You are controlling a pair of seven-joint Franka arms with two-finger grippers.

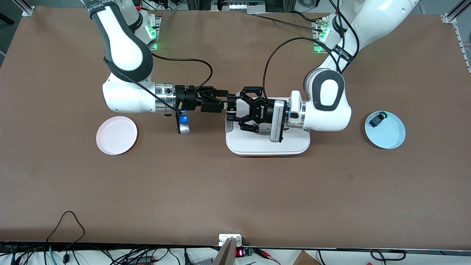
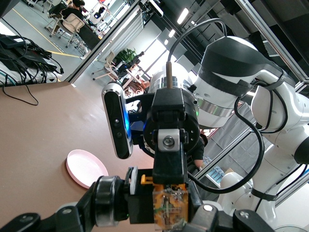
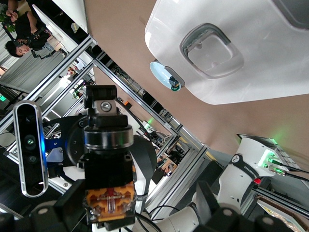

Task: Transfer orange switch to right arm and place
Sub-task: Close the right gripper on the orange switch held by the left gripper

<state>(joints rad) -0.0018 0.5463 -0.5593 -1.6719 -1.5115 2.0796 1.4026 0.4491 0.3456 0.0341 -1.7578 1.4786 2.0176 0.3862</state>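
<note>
I see both arms stretched out level over the middle of the table, meeting tip to tip above the corner of the white tray [image 1: 235, 145] that lies toward the right arm's end. The left gripper [image 1: 231, 107], the wide black claw on the flat white wrist box, is clamped tight on the orange switch [image 2: 169, 207], which shows in the left wrist view as a small block with an orange face pinched between the claw's pads. In the right wrist view I see the same switch head-on, its orange face toward the lens. The right gripper [image 1: 225, 96], with its slim straight black fingers, has its fingers spread wide and reaches right up to the switch; I cannot tell whether those fingers touch it. The right arm [image 1: 127, 97] comes in from its base with the blue light lit at its wrist. A pink plate [image 1: 116, 135] sits on the brown table [image 1: 235, 195] toward the right arm's end, and a pale blue plate [image 1: 390, 136] toward the left arm's end carries a small black part with a green cap [image 1: 378, 119].
</note>
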